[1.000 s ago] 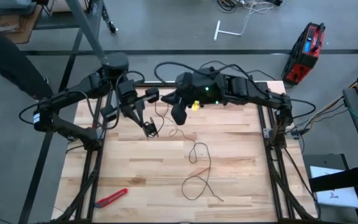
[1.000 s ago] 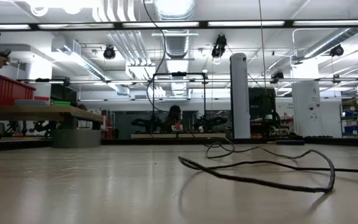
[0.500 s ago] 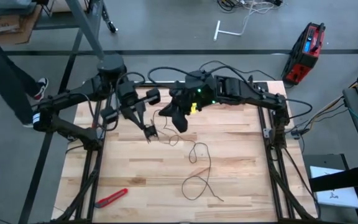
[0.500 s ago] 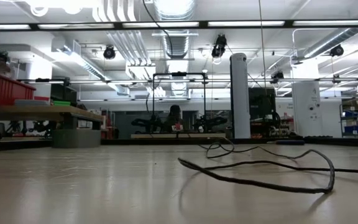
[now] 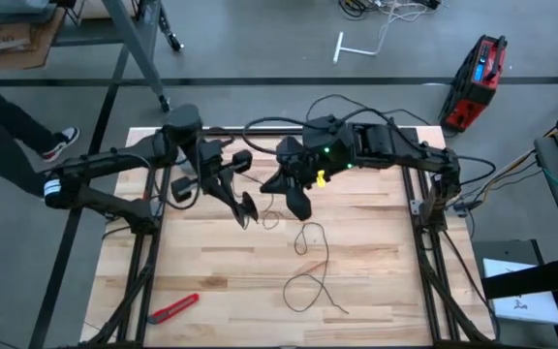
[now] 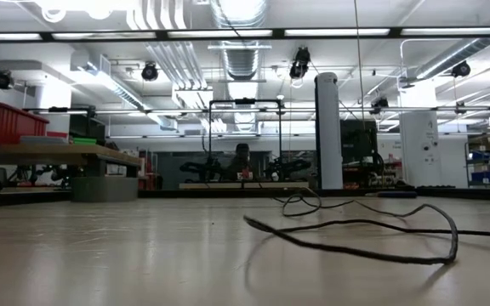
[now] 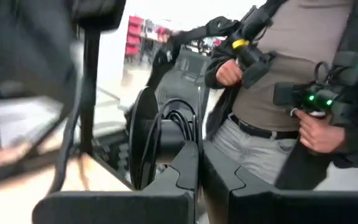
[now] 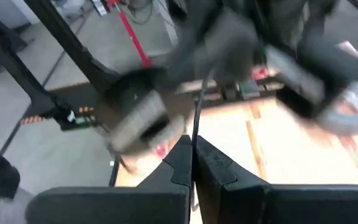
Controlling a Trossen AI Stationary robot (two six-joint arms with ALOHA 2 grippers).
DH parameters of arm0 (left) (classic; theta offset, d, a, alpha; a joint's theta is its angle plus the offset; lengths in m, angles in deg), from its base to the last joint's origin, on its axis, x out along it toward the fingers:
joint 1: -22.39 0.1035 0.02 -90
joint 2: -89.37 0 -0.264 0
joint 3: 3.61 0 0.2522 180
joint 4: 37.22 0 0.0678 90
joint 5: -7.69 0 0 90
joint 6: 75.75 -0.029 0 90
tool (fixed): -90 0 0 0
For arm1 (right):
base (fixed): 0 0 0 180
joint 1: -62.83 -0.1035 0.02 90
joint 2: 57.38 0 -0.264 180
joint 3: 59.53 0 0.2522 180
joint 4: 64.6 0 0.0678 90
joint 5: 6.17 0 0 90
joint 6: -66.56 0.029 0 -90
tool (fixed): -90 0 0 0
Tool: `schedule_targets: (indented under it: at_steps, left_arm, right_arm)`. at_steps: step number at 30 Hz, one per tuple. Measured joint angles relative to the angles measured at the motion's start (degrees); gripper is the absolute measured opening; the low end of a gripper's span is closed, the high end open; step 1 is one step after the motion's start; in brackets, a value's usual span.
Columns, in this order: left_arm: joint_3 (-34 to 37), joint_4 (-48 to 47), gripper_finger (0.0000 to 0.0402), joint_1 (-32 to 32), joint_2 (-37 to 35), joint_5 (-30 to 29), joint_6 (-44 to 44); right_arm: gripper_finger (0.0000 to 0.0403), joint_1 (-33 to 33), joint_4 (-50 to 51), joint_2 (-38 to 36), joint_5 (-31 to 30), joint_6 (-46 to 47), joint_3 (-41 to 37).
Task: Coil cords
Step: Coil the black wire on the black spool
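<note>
The thin black cord (image 5: 310, 260) lies in loose loops on the wooden table (image 5: 376, 281); the low view shows one loop (image 6: 357, 231). Its small black round reel (image 7: 145, 138) hangs above the table's middle, edge-on in the left wrist view, with cord wound on it. My left gripper (image 5: 246, 210) is shut on the reel. Just right of it, my right gripper (image 5: 298, 205) is shut on the cord. A short stretch of cord (image 5: 271, 219) runs between the two grippers. My left gripper pinches the rim of one of the reel's side discs between its two shut fingers. The reel stands on edge beside the fingertips, lifted clear of the table. My right gripper pinches the thin cord (image 8: 194, 118) between its two fingertips, one strand. The cord runs on from the fingers toward the left gripper.
A red-handled tool (image 5: 173, 308) lies near the table's near left corner. A grey tape roll (image 8: 353, 104) shows in the right wrist view, on the table beyond the left gripper. A person stands beyond the table's left edge.
Both grippers have gone toward the table's right and near edges, staying close together and shut. The reel has gone along with my left gripper. The loops of cord on the table lie as before.
</note>
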Motion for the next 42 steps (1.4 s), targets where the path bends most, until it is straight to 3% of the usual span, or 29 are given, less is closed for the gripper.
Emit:
schedule_targets:
  at_steps: [4, 8, 12, 17, 20, 26, 32, 42]
  left_arm:
    - [-0.5, 16.2, 0.0, 0.3, -1.9, -0.2, 5.9]
    - [-1.7, 25.8, 0.0, 2.1, -4.1, -7.9, 8.6]
    - [-1.3, 22.7, 0.0, 5.9, -5.9, -15.3, 7.3]
    - [1.2, 12.4, 0.0, 11.1, -7.9, -15.4, 5.6]
    - [2.9, 11.4, 0.0, 12.0, -8.5, -15.5, 5.5]
    - [4.3, 11.8, 0.0, 12.1, -9.1, -16.3, 5.4]
    - [4.9, 3.8, 0.0, 12.5, -9.1, -16.3, 3.9]
    - [4.9, -0.3, 0.0, 10.3, -7.2, -1.0, 8.5]
  right_arm:
    - [0.0, -0.5, 5.2, -0.1, -0.9, 0.8, 0.0]
    - [0.0, -1.4, 5.5, -0.1, 0.0, -0.5, 0.0]
    - [0.0, -1.7, 5.2, -0.2, -0.1, -2.7, 0.0]
    - [0.0, -2.8, 4.2, -1.5, -6.3, -5.5, 0.0]
    - [0.0, -3.7, 4.9, -2.6, -10.8, -6.5, 0.0]
    - [0.0, -3.9, 3.9, -3.8, -13.5, -7.7, 0.0]
    - [0.0, -4.0, 3.6, -5.3, -14.2, -9.3, 0.0]
    - [0.0, -3.1, -0.8, -7.6, -16.9, -12.9, 0.0]
